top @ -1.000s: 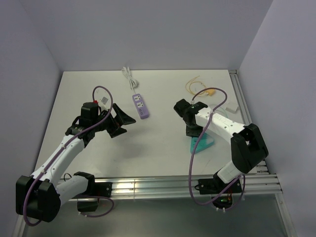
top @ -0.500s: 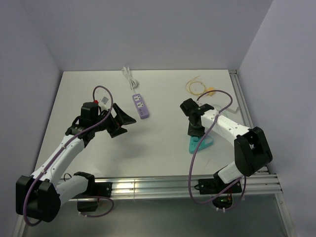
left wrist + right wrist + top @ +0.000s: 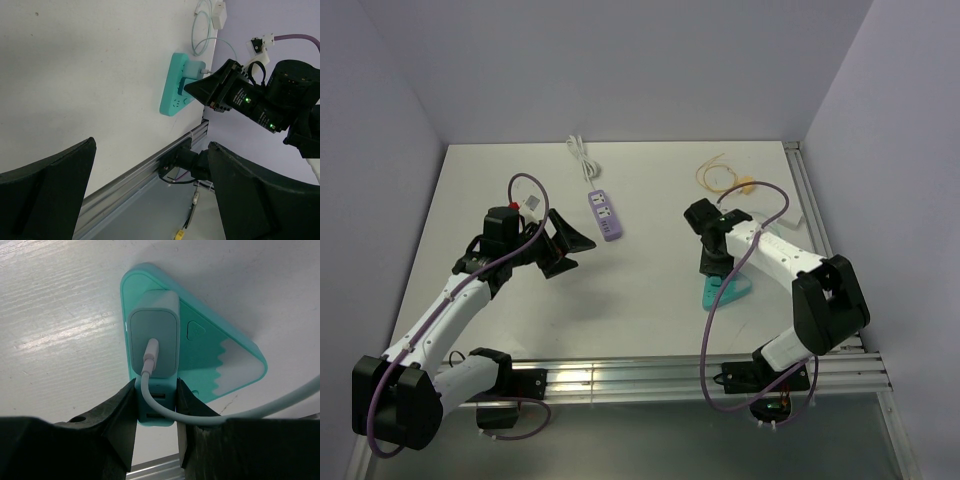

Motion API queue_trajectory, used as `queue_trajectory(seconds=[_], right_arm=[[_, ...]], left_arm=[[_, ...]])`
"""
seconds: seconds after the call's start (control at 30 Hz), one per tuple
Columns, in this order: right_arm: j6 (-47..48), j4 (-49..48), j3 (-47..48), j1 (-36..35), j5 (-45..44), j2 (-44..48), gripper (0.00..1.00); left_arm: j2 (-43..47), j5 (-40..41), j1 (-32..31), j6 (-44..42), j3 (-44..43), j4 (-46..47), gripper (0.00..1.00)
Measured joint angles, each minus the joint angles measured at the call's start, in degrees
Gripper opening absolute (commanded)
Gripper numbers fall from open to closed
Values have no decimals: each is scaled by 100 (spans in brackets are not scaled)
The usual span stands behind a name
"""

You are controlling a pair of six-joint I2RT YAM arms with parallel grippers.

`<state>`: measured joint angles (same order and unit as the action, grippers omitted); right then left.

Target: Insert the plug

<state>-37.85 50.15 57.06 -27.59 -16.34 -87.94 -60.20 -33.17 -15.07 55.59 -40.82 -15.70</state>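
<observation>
Plug (image 3: 746,187) lies loose on counter (image 3: 520,170), far right, beside yellow cable loop (image 3: 713,175). We see teal power strip (image 3: 220,360) holding white charger (image 3: 152,335). Right end effector (image 3: 156,390) clamps teal plug on strip. Left end effector (image 3: 152,165) gapes wide, empty.

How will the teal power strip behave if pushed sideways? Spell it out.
The teal power strip looks rigid and lies flat, so it would probably slide rather than tip. The white charger plugged into it trails a floppy-looking white cable that may drag. With the jaws of the right gripper gripping the teal plug on it, it may pivot there.
</observation>
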Motion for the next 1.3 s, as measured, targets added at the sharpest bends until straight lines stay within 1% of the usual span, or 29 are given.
queue_trajectory(seconds=[0.2,0.47,0.83,0.9,0.97,1.03,1.1,1.13,1.17,1.2,1.3], right_arm=[[-52,-96,-63,-50,-35,11,0],[-190,-179,-7,-393,-527,-236,0],[-238,-378,48,-415,-522,-142,1],[-245,-369,103,-415,-494,-133,10],[-260,-385,105,-415,-470,-122,31],[-273,-402,98,-415,-413,-92,47],[-337,-503,46,-415,-238,-50,50],[-396,-562,-15,-424,-74,-52,60],[-463,-581,-59,-444,33,-74,64],[-466,-601,-59,-481,81,-70,71],[-518,-586,-48,-577,173,-66,75]], left_arm=[[2,-28,0,0,28,17,99],[2,-63,0,-4,33,46,99],[9,-125,0,-2,33,118,99],[20,-129,0,-2,33,127,99],[42,-131,0,-2,33,125,99],[83,-129,0,-2,33,125,99],[118,-129,0,0,33,127,99],[138,-129,0,-2,33,125,99],[151,-129,0,-2,33,127,99],[160,-129,0,-2,33,125,99],[166,-129,0,-2,33,125,99]])
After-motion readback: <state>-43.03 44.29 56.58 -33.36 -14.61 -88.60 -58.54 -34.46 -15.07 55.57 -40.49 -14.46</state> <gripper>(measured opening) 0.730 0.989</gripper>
